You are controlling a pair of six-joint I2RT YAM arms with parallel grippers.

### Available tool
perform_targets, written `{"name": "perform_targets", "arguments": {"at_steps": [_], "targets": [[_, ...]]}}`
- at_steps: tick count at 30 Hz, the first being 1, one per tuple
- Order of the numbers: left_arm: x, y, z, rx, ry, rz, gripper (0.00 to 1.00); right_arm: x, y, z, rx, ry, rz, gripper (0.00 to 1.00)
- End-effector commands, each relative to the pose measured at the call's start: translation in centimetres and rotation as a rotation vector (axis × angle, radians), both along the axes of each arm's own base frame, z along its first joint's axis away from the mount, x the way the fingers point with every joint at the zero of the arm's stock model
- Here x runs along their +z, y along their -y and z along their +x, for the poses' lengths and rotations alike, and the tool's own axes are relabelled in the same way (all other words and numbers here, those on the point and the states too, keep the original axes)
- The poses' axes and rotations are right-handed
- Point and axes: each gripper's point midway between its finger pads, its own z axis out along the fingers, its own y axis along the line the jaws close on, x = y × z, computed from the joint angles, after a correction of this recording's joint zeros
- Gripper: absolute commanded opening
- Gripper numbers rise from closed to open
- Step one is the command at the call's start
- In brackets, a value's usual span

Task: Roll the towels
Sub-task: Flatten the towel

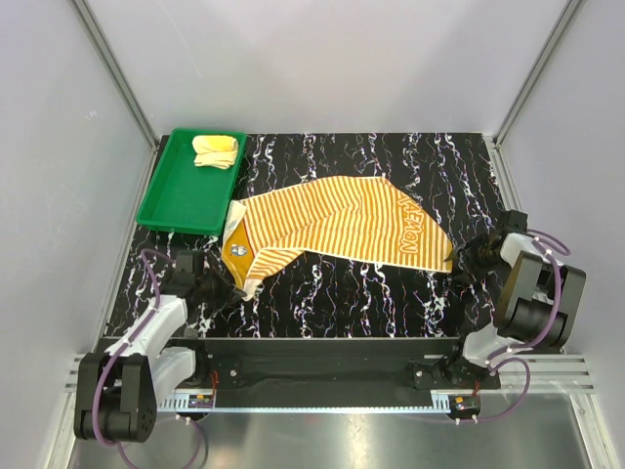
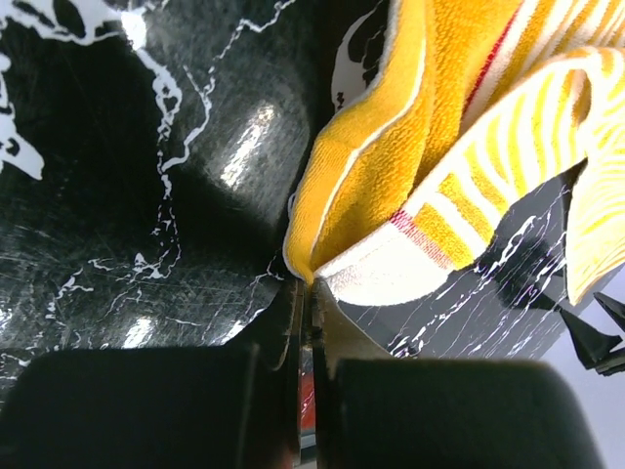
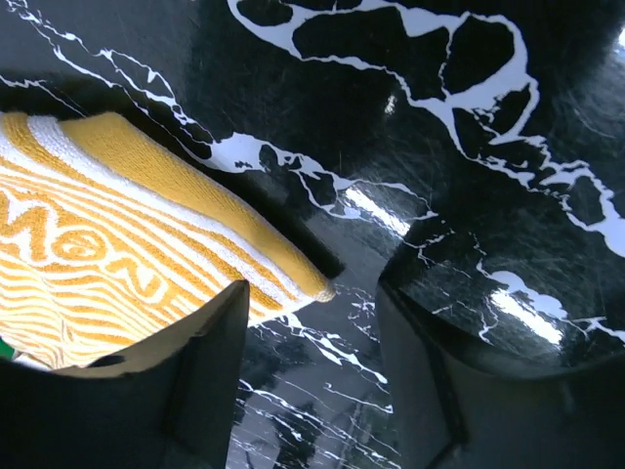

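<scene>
**Striped towel spread, one corner pinched**

The striped towel (image 1: pixel 342 227) lies spread across the black marbled table (image 1: pixel 361 293), with its near-left corner folded over. The left gripper (image 2: pixel 305 305) is clamped on that corner. The right gripper (image 3: pixel 311 303) rests at the towel's right corner, jaws apart. The plain yellow towel (image 1: pixel 217 149) lies bunched in the green tray (image 1: pixel 176 205).
</scene>
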Motion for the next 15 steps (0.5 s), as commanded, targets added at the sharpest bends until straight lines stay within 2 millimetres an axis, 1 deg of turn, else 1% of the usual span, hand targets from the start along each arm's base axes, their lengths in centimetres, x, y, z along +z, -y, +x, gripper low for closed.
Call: {"name": "perform_targets", "arguments": {"at_steps": [1, 4, 5, 6, 7, 9, 10, 11, 15], "targets": [[1.2, -0.1, 1.5, -0.026, 0.055, 0.023, 0.0, -1.5, -0.3, -0.3, 0.008, -0.022, 0.016, 0.58], [1.0, -0.3, 1.6, -0.029, 0.056, 0.03, 0.0, -1.7, -0.6, -0.1, 0.015, -0.011, 0.033, 0.53], [1.0, -0.3, 1.6, -0.03, 0.062, 0.034, 0.0, -1.7, -0.6, -0.2, 0.02, -0.012, 0.035, 0.46], [1.0, -0.4, 1.7, -0.03, 0.064, 0.035, 0.0, -1.8, -0.6, -0.1, 0.027, -0.009, 0.035, 0.42], [0.9, -0.4, 1.7, -0.031, 0.066, 0.037, 0.0, -1.7, -0.7, 0.0, 0.036, -0.005, 0.038, 0.35], [0.9, -0.4, 1.8, -0.031, 0.068, 0.036, 0.0, -1.6, -0.7, 0.1, 0.04, 0.0, 0.041, 0.29], [0.9, -0.4, 1.9, -0.031, 0.068, 0.036, 0.0, -1.5, -0.7, 0.2, 0.044, 0.006, 0.041, 0.25], [1.0, -0.4, 2.0, -0.037, 0.077, 0.035, 0.0, -1.4, -0.8, 0.4, 0.047, 0.013, 0.044, 0.17], [2.0, -0.1, 2.4, -0.096, 0.115, 0.042, 0.0, -0.9, -0.7, 1.1, 0.063, 0.033, 0.047, 0.0]]}}
